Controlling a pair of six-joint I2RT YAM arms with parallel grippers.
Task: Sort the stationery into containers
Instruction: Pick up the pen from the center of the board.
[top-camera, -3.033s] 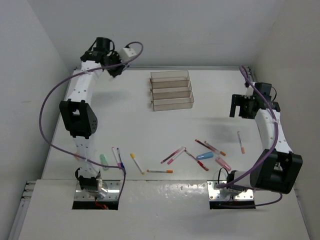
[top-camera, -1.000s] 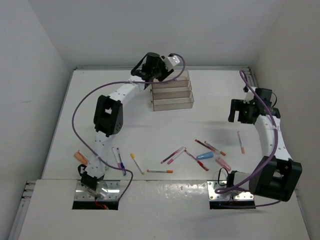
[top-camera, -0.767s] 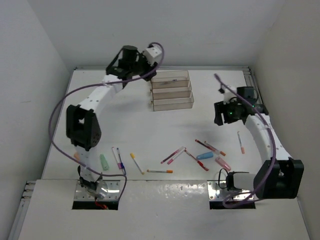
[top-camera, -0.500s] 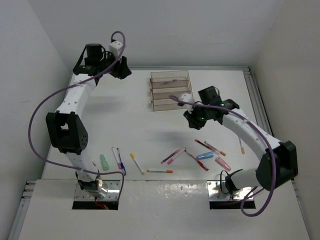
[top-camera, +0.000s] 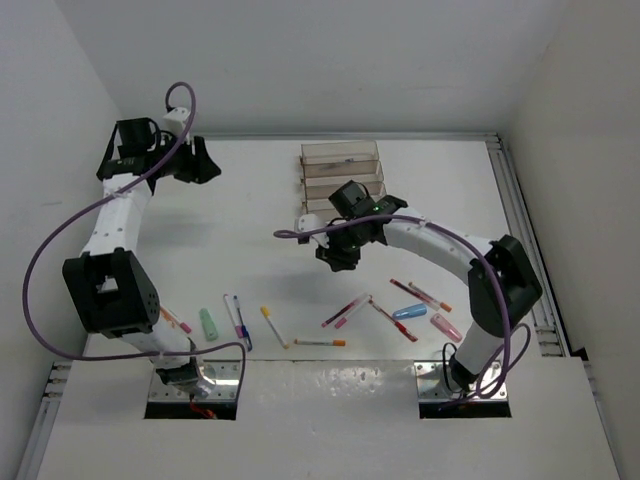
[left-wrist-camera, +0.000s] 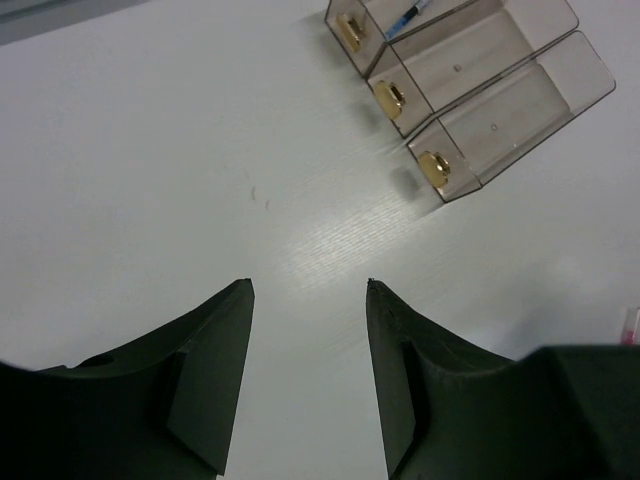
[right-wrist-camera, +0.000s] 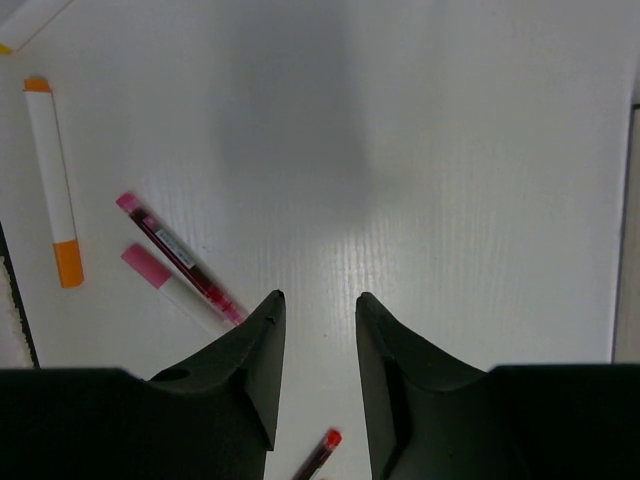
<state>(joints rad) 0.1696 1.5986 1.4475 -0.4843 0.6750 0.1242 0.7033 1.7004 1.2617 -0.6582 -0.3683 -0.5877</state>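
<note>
Three clear trays (top-camera: 343, 182) sit by the counter's (top-camera: 250, 240) far edge, one pen (left-wrist-camera: 413, 12) in the farthest; other pens (top-camera: 345, 310) litter the near edge. Left claw (left-wrist-camera: 310, 290) and right claw (right-wrist-camera: 318, 300) both gape, empty.

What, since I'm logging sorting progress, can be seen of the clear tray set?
The clear tray set is three long, shallow rectangular bins of transparent, faintly smoky plastic, joined side by side in a stepped row, each with a brass-looking knob on one end wall. It sits flat on the white table. The bin farthest from the arms holds a thin blue-tipped pen; the other two look empty.
</note>
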